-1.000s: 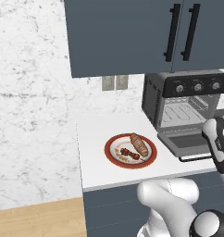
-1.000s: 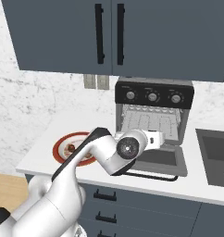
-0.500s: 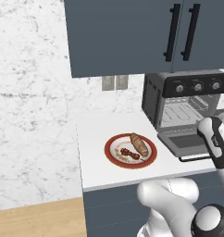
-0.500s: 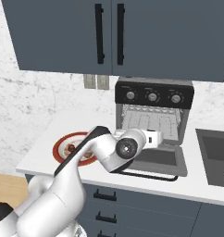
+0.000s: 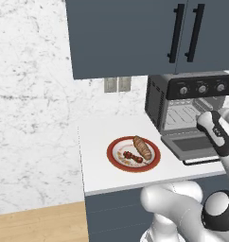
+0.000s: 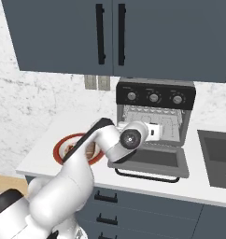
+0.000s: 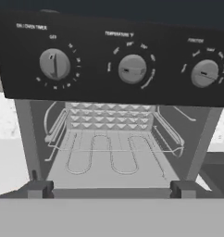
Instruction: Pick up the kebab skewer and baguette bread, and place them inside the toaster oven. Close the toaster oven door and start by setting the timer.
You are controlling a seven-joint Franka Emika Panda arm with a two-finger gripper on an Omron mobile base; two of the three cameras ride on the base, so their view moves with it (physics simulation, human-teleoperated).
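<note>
jaws: spread wide, empty
risk: toaster oven door (image 6: pixel 154 160) hangs open; arm could snag it reaching plate (image 5: pixel 117 160)

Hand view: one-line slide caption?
Toaster oven seen head-on, door down, wire rack bare, three knobs across the top panel.

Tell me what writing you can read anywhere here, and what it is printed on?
"TEMPERATURE": above the middle knob of the toaster oven, just legible.
Label above the left knob: seems to end in "TIMER", the rest blurred.
Label above the right knob: too blurred to read.
Marks round each dial: too small to read.
Nothing legible on the cabinets or plate.
</note>
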